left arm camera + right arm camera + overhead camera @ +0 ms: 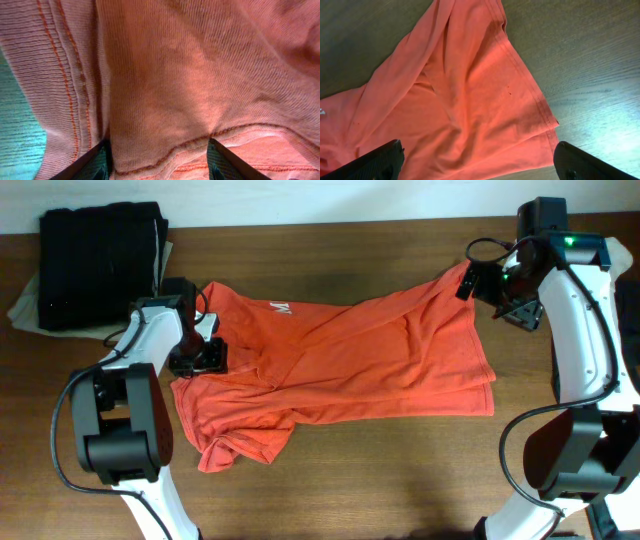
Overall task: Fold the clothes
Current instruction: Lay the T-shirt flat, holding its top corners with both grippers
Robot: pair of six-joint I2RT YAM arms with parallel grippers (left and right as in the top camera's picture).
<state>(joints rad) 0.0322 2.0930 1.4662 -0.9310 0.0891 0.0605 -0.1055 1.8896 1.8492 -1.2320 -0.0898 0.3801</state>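
T-shirt (470, 100) hem below spread right gripper (477, 150), bare table (580, 60) beside it.

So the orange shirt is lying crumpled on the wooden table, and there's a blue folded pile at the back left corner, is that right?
Not quite. The folded pile at the back left corner is black, not blue, as the overhead view shows. The rest holds: the orange shirt lies crumpled on the wooden table.
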